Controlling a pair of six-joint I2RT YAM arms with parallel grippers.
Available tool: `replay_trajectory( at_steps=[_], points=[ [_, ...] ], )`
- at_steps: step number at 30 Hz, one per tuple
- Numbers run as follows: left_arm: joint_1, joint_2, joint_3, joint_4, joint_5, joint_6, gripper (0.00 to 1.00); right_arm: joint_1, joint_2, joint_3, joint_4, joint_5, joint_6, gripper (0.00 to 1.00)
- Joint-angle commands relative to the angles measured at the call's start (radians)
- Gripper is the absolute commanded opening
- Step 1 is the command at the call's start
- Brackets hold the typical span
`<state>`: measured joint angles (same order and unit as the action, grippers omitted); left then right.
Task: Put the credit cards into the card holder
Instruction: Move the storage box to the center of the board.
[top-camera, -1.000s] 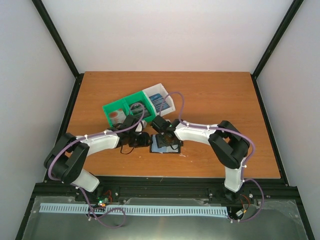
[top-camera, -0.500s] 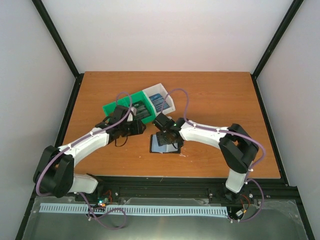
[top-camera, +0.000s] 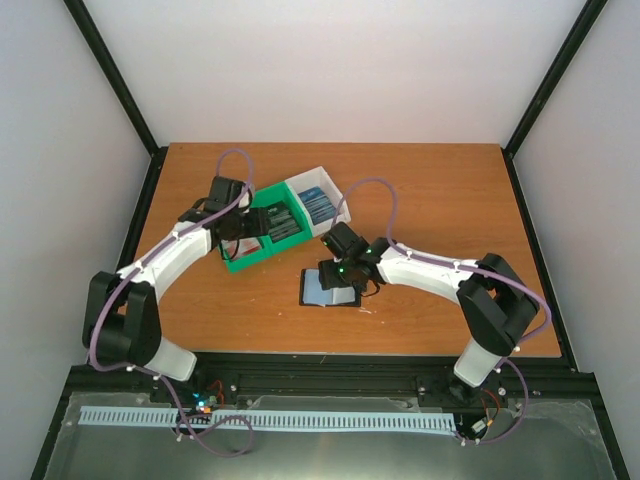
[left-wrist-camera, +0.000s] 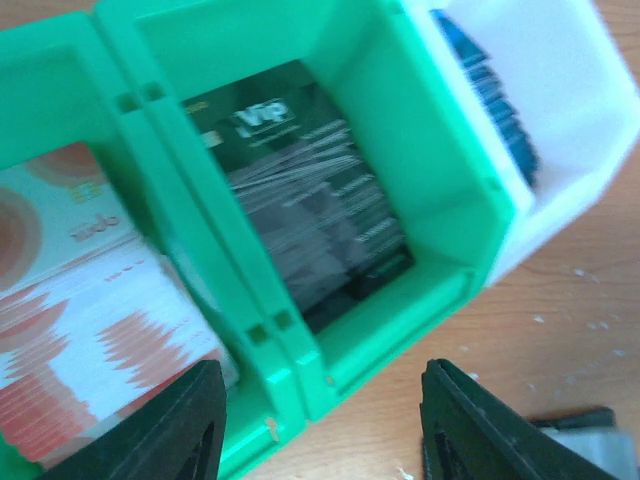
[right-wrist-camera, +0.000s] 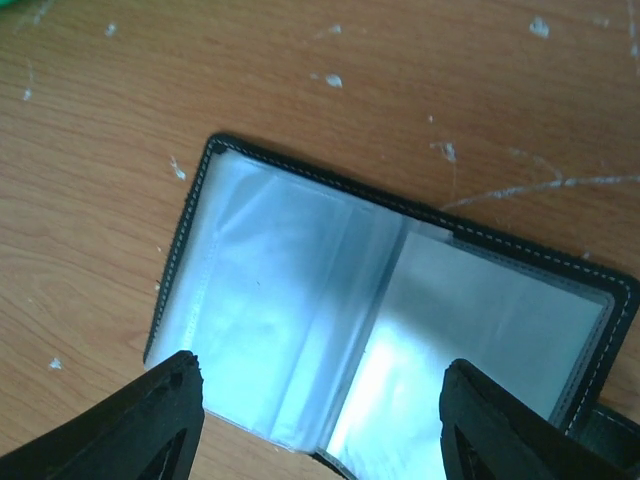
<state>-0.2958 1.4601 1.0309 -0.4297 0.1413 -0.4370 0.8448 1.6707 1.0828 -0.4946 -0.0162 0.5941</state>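
Note:
The card holder lies open on the wooden table, its black stitched edge framing empty grey-blue sleeves, also in the top view. My right gripper hovers open just above it, with nothing between the fingers. The credit cards stand in stacks in the bin: red-and-white ones on the left, dark ones in the middle, blue ones in the white section. My left gripper is open and empty over the bin's near wall, in front of the dark stack.
The green and white three-compartment bin sits slanted at the table's back left of centre. A corner of the card holder shows at the bottom right of the left wrist view. Small white specks dot the wood.
My left arm has swung from beside the card holder up and left to the bin, and its jaws have opened wider. The right gripper has stayed open over the card holder.

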Motion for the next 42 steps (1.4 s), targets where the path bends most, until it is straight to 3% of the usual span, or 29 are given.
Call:
replay_trajectory(
  at_steps=[1,4,11,14,18,29,36,42],
  points=[
    [0.043,0.067,0.08,-0.089,-0.044,0.089,0.52,-0.025,-0.024,-0.033,0.053,-0.077,-0.04,0.65],
    [0.073,0.115,0.121,-0.145,-0.128,0.103,0.44,-0.043,-0.023,-0.036,0.048,-0.098,-0.068,0.64],
    [0.09,0.2,0.153,-0.185,-0.26,0.154,0.39,-0.088,-0.031,-0.041,0.036,-0.144,-0.126,0.64],
    [0.089,0.262,0.163,-0.201,-0.253,0.149,0.3,-0.096,-0.04,-0.041,0.031,-0.146,-0.142,0.64],
    [0.082,0.281,0.154,-0.182,-0.168,0.164,0.26,-0.099,-0.055,-0.055,0.036,-0.147,-0.141,0.63],
    [0.008,0.254,0.128,-0.081,0.083,0.297,0.33,-0.107,-0.045,-0.071,0.059,-0.153,-0.131,0.63],
    [-0.023,0.31,0.184,-0.057,0.072,0.334,0.38,-0.111,-0.039,-0.075,0.061,-0.151,-0.116,0.63],
    [-0.034,0.332,0.218,-0.111,-0.182,0.405,0.47,-0.113,-0.036,-0.079,0.062,-0.154,-0.102,0.63]
  ],
)
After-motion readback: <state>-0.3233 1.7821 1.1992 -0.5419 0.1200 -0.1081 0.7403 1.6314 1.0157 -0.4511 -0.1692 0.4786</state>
